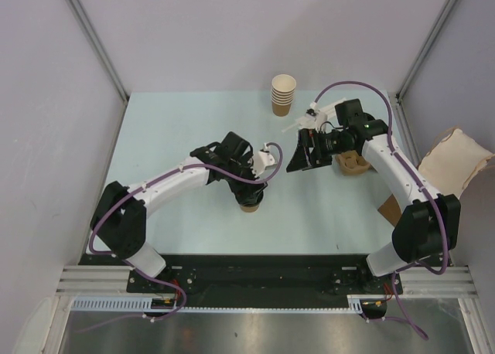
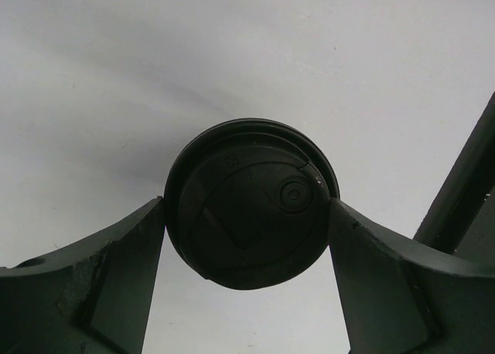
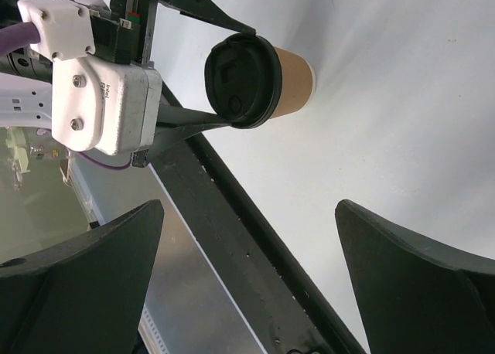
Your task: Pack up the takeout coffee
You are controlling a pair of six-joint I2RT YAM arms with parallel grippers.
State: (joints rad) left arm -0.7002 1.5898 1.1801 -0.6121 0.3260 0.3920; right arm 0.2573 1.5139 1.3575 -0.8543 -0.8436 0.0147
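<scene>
The takeout coffee (image 1: 249, 208), a tan paper cup with a round black lid (image 2: 251, 203), stands upright on the pale table near its middle front. My left gripper (image 1: 252, 195) reaches down over it. In the left wrist view both dark fingers (image 2: 131, 269) press against opposite sides of the lid. The right wrist view shows the same cup (image 3: 286, 76) from the side with the left gripper (image 3: 240, 77) clamped round its lid rim. My right gripper (image 1: 302, 154) hovers to the cup's right, and its jaws (image 3: 249, 207) stand wide open with nothing between them.
A stack of lidless paper cups (image 1: 283, 95) stands at the back of the table. A brown pulp cup tray (image 1: 353, 165) lies under the right arm. A paper bag (image 1: 456, 161) sits off the right edge. A black rail (image 3: 255, 238) runs along the near edge.
</scene>
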